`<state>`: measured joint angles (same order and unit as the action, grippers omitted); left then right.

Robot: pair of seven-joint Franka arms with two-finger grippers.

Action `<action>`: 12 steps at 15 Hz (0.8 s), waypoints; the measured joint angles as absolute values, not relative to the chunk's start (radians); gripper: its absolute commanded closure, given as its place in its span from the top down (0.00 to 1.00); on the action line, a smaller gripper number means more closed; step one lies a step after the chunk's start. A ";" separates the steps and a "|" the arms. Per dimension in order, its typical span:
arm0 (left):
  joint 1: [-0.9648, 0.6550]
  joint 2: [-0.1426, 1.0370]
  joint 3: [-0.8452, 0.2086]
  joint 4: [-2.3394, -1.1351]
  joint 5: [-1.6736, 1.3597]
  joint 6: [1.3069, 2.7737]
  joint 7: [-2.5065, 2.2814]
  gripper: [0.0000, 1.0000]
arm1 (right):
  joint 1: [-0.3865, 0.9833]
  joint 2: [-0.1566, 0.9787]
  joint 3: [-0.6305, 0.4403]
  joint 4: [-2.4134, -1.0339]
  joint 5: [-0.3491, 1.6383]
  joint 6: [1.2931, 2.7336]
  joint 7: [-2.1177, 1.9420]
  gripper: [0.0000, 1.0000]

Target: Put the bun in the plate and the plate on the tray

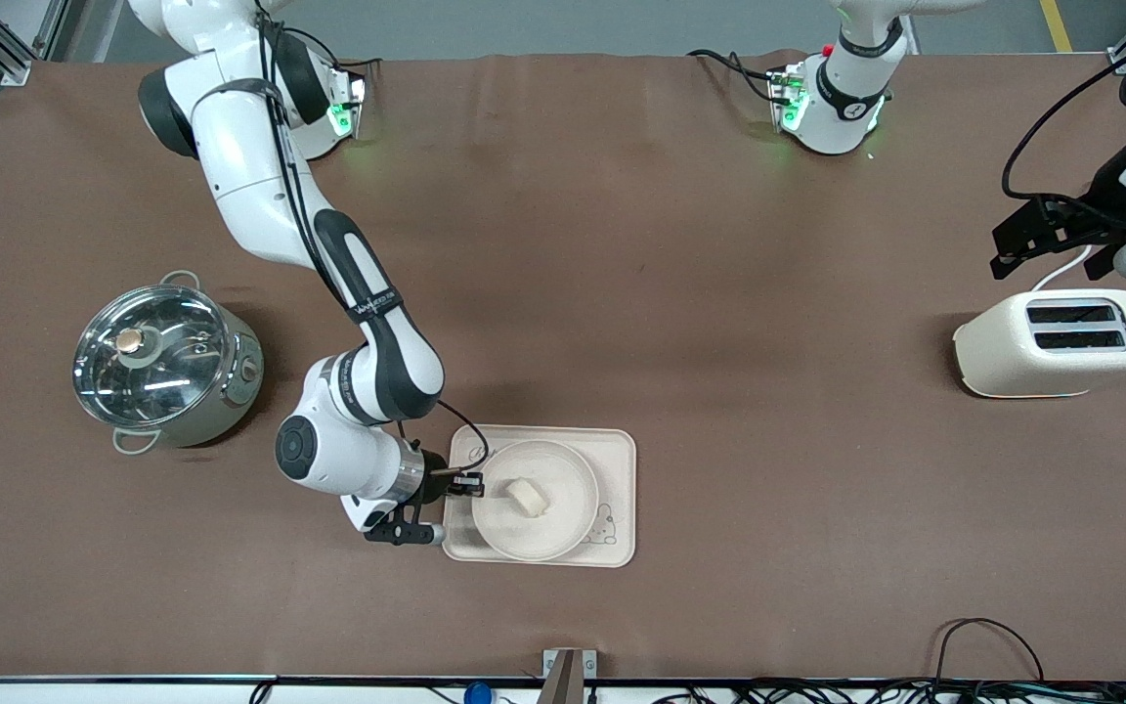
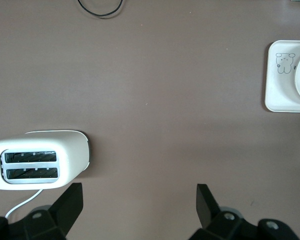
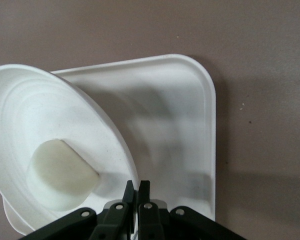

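Bun (image 1: pixel 529 497): lying in the plate (image 1: pixel 563 528). Plate: over the tray (image 1: pixel 617 460), rim pinched by the right gripper (image 1: pixel 470 483) fingers (tilted, per the right wrist view). Tray: flat on the desk (image 1: pixel 622 244). Left gripper (image 2: pixel 140 200): hovering above the desk beside the toaster (image 1: pixel 1057 342), fingers spread wide, arm waiting. Lidded pot (image 1: pixel 164 360): toward the right arm's end.

Open left tool (image 2: pixel 140 202) over table, beside toaster (image 2: pixel 37 160).
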<state>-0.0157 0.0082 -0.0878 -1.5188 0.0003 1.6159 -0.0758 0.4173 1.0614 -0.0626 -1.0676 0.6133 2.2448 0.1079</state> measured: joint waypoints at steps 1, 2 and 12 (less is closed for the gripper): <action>-0.016 0.008 -0.088 -1.519 0.000 1.616 -0.076 1.00 | 0.417 1.063 -0.061 -1.067 0.614 2.245 0.111 0.39; -0.016 0.008 -0.088 -1.519 0.000 1.616 -0.076 1.00 | 0.417 1.063 -0.060 -1.067 0.614 2.245 0.113 0.50; -0.016 0.009 -0.088 -1.518 0.000 1.614 -0.076 1.00 | 0.394 0.898 -0.129 -0.998 0.346 1.969 0.111 0.93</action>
<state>-0.0160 0.0090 -0.0881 -1.5179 0.0003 1.6143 -0.0758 0.3938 0.8982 -0.1287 -0.9982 0.3457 1.9688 0.1114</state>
